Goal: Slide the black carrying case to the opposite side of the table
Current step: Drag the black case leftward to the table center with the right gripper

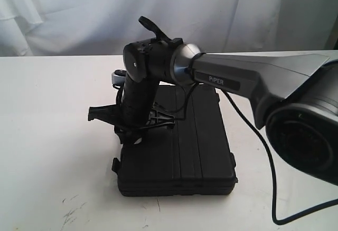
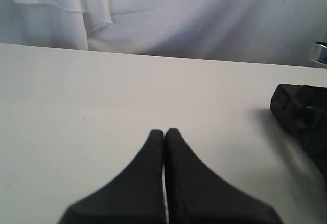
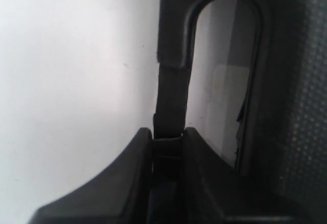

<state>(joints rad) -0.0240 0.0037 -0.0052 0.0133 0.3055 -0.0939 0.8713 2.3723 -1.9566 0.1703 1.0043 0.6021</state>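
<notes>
The black carrying case lies flat on the white table, a little left of centre. My right arm reaches across it to its left edge. There my right gripper points down, and in the right wrist view the gripper is shut on the case's thin black handle. My left gripper is shut on nothing and hovers over bare table. It does not show in the exterior view. A black shape lies off to its side; I cannot tell whether it is case or gripper.
A white curtain hangs behind the table's far edge. A black cable trails from the right arm over the table to the right of the case. Dark scratch marks show near the front edge. A small silver object sits behind the wrist.
</notes>
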